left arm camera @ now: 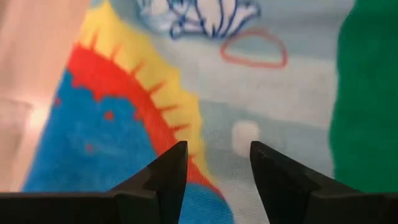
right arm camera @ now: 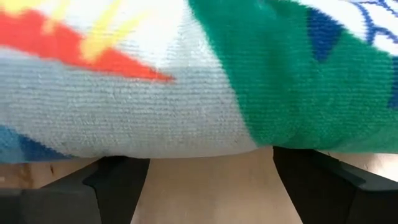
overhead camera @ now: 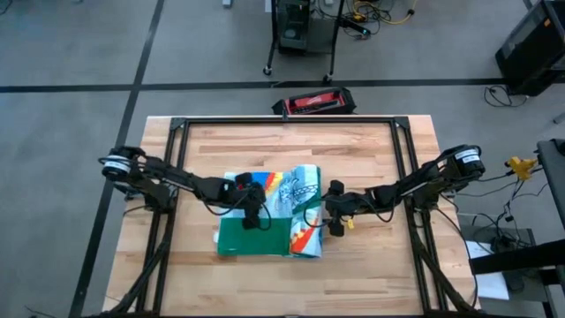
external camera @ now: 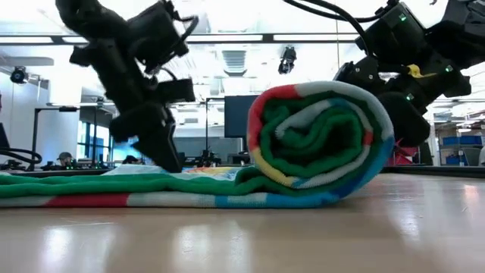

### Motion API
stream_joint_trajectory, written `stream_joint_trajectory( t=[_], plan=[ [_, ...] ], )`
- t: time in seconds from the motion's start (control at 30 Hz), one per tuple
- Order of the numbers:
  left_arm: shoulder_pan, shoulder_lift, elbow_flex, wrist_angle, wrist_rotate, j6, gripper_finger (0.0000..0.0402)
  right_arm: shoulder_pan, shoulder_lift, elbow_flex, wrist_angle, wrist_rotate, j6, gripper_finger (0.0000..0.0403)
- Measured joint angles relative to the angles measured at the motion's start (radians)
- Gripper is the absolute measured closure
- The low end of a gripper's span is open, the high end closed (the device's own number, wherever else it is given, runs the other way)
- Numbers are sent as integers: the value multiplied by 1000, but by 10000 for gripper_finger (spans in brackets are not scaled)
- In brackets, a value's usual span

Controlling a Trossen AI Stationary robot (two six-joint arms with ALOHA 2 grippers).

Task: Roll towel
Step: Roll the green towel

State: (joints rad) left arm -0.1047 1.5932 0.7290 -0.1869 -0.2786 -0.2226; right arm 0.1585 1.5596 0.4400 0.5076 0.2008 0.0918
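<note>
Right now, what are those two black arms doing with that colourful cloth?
They are rolling up a towel on a wooden table. The right side is already rolled; the rest lies flat. The right tool, open, sits against the roll. The left tool, fingers apart, is down on the flat part.

Bright overhead ceiling strips light the scene evenly, backlighting the arms into dark silhouettes in the low view and laying pale glare streaks on the blurred near table [external camera: 242,235], while both wrist views are soft with closeness, the towel [right arm camera: 186,93] fuzzy and shadows faint.
</note>
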Motion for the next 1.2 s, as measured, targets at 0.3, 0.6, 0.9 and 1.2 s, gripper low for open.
stream_joint_trajectory(
  t=[0.3,0.6,0.9,1.2],
  plan=[
    [0,42,13,23,-3,23,238,0,0,69,-9,0,-54,70],
    [0,44,35,20,0,53,238,-17,12,153,-28,-26,-84,70],
    [0,44,32,23,-1,53,223,-29,137,278,-27,-43,-121,69],
    [0,43,8,62,-2,73,237,-35,194,363,-14,-71,-156,68]
  ],
)
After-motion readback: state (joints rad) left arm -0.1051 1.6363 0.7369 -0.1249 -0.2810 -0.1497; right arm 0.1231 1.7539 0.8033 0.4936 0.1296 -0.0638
